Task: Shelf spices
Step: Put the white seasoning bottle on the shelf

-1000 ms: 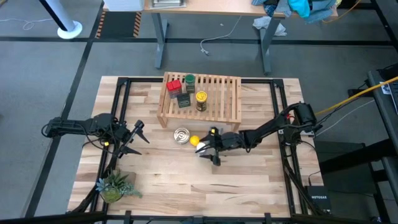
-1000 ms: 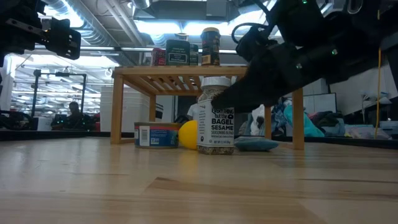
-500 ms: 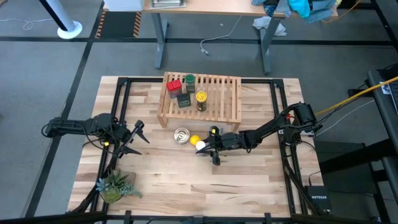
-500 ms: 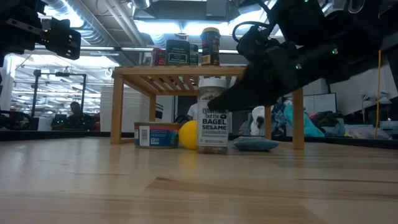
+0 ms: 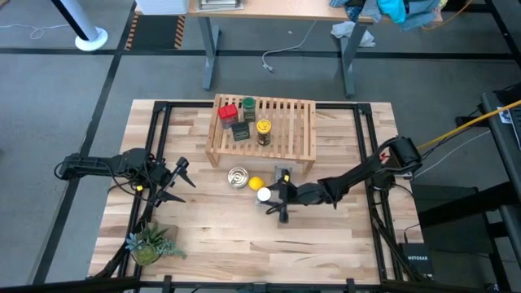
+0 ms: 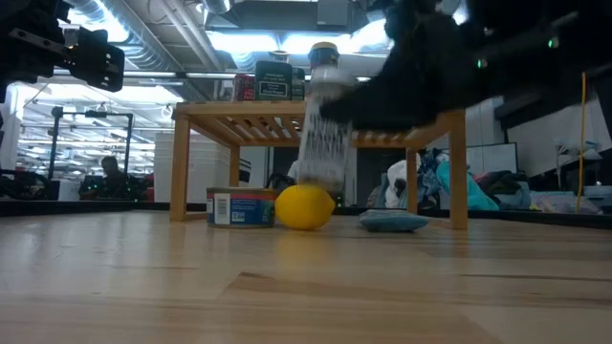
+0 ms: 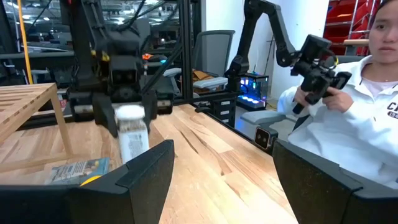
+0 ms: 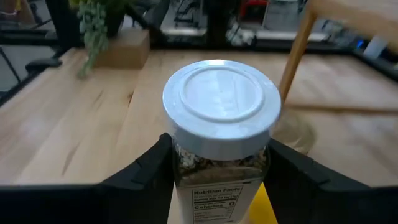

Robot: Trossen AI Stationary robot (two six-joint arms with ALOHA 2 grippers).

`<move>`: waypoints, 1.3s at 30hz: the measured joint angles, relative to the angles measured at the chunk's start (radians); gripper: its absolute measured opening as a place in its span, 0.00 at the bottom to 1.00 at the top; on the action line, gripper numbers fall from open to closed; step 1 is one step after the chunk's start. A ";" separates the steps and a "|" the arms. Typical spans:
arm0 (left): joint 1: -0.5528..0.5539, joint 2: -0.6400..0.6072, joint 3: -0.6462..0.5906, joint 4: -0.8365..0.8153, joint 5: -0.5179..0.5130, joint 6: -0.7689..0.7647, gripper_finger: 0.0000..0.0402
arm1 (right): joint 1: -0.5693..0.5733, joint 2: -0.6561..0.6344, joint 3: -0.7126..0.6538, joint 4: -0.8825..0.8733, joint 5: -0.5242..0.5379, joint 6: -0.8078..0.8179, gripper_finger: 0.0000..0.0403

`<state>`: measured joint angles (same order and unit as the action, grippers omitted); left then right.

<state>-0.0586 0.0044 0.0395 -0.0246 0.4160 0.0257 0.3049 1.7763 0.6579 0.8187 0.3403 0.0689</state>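
A white-lidded spice jar hangs above the table in front of the shelf, with my right gripper shut on it. In the low view the jar shows tilted, above a lemon. On the light-wood shelf stand a red tin, a green-lidded jar, a dark grey tin and a yellow-lidded jar. My left gripper waits open near the table's left edge. My right gripper pinches the jar's glass body just below the white lid, one finger on each side. The fingers come nearly level from the table's right, slanting a little down. The jar is lifted clear of the table and leans over.
A silver round tin and the lemon lie left of the held jar, a flat blue packet under the shelf's near edge. A potted plant sits at the near left corner. A person with a controller sits beyond the table.
My right gripper has shut on the white-lidded jar, which stood upright on the table, and has raised it, drawing a little toward the near edge. The jar has come clear of the table and tipped, uncovering the lemon behind it.
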 joint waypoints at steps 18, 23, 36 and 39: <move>0.000 0.000 0.000 -0.001 0.000 0.000 0.66 | 0.002 -0.447 0.000 -0.341 0.218 -0.179 0.50; 0.000 0.000 0.000 0.000 0.000 0.000 0.66 | -0.034 -0.584 0.000 -0.446 0.269 -0.258 0.50; 0.000 0.000 0.000 0.000 0.000 0.000 0.66 | -0.456 -0.680 0.000 -0.584 -0.205 -0.253 0.51; 0.000 0.000 0.000 -0.001 0.000 0.000 0.66 | -0.525 -0.679 0.000 -0.594 -0.299 -0.223 0.51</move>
<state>-0.0586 0.0044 0.0395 -0.0254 0.4156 0.0257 -0.2202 1.0977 0.6582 0.2247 0.0411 -0.1537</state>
